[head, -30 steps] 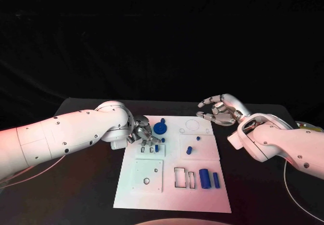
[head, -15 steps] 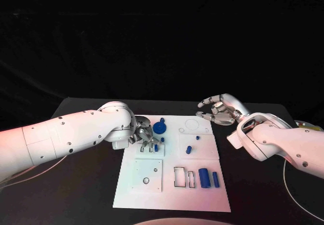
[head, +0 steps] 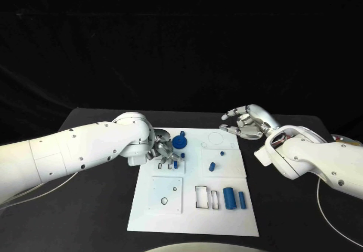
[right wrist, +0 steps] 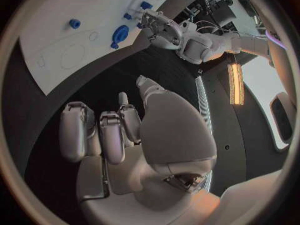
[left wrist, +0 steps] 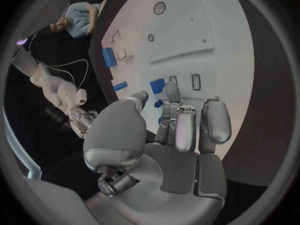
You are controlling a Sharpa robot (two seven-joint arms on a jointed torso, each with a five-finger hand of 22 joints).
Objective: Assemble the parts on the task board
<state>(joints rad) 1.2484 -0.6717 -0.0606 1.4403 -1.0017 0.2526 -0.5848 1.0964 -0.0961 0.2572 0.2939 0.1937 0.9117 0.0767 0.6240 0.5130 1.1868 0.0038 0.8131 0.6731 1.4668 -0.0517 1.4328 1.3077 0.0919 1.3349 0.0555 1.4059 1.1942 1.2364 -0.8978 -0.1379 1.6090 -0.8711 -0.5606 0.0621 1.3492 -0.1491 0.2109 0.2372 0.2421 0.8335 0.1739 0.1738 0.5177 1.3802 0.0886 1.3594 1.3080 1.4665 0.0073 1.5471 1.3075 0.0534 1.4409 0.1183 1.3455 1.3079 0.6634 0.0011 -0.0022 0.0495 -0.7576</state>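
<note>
board: flat white rectangular task board (head: 198, 210) lying mid-frame on the black surface (head: 91, 210), long axis running from frame bottom toward frame top
key relation: small upright blue block part (head: 175, 165) sits in the upper-left part of the board, directly under the fingertips of the left robot hand (head: 162, 151); left is far nearer than right
part axis: block stands on end beside two narrow rectangular slots; wrist view shows it just off the fingertips (left wrist: 171, 90), touching or not cannot be told
left robot hand: fingers drawn together and pointed down at the block, nothing visibly gripped; whether it pinches the part I cannot tell
right robot hand (head: 243, 125): raised over the board's upper-right corner, fingers loosely curled and apart, holding nothing
other parts: round blue knob-like disc (head: 180, 142) just above the left robot hand; two blue cylinders (head: 234, 200) at lower right of the board
judgement: seating the block in a slot looks the step in hand
</note>
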